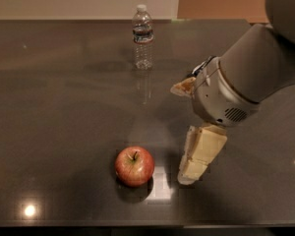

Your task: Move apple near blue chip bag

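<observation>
The red apple [134,166] with yellowish patches and a dark stem sits on the dark table [64,112], front centre. My gripper [181,134] hangs just right of the apple, low over the table, not touching it. Its jaws stand apart and hold nothing. One cream finger [197,154] points down beside the apple, and the other finger [183,87] shows higher up. The blue chip bag is hidden behind my arm [246,77].
A clear plastic water bottle [143,37] stands upright at the back centre of the table. The table's front edge runs along the bottom of the view. A pale wall lies behind the table's far edge.
</observation>
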Motion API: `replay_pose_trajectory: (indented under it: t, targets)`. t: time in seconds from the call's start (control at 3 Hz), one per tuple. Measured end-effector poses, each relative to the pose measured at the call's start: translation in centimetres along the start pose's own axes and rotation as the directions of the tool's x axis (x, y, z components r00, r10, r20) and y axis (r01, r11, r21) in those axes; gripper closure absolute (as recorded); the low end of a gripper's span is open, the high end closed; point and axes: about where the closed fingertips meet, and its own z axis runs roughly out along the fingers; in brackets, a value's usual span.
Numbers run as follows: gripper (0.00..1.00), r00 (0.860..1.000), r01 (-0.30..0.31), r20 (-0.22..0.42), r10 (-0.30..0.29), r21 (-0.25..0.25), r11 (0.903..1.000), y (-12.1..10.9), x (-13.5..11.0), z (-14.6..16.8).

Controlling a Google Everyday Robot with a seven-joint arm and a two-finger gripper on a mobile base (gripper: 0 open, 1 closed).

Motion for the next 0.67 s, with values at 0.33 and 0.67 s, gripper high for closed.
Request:
replay_pose_trajectory:
  t: [0.33, 0.67]
  targets:
    - [0.0, 0.998, 0.069, 0.014, -0.068, -0.05, 0.9964, 1.9, -1.4, 3.5]
    - [0.0, 0.994, 0.113, 0.016, -0.112, -0.098, 0.9887, 3.0, -2.0, 6.3]
